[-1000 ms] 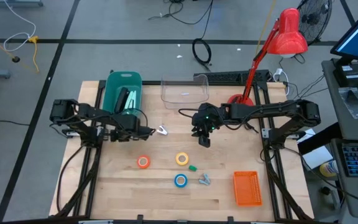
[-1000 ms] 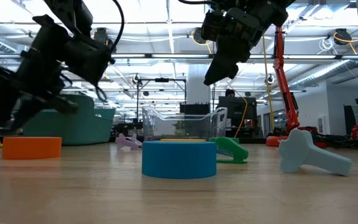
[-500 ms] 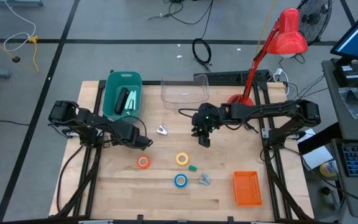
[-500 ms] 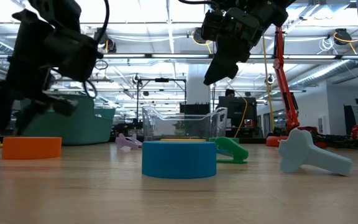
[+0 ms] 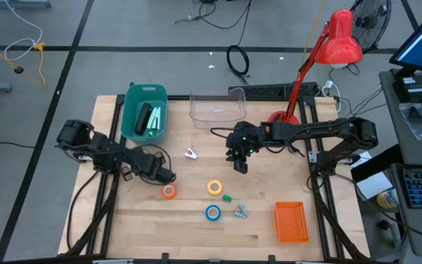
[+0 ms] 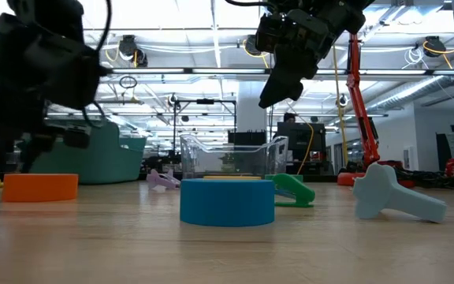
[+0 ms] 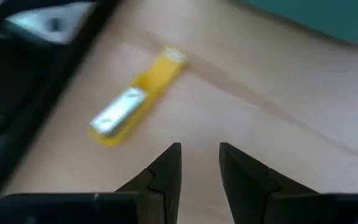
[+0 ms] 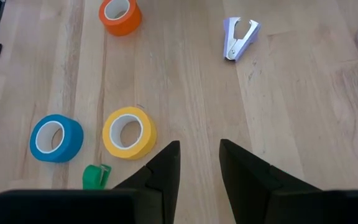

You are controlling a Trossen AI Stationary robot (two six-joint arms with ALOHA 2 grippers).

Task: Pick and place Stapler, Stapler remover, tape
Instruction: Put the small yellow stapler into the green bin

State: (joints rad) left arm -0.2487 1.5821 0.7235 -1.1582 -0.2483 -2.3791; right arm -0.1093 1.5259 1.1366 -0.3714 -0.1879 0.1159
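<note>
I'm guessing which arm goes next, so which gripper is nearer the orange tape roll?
Left. The left gripper hovers right beside the orange tape roll, while the right gripper hangs farther off, across the table's middle.

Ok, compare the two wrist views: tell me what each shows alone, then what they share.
Left wrist only: a yellow tool lying on the wood, a teal bin edge beyond. Right wrist only: orange tape, yellow tape, blue tape, a green piece and the staple remover. Both: bare table and that arm's own jaws, slightly parted, empty.
</note>
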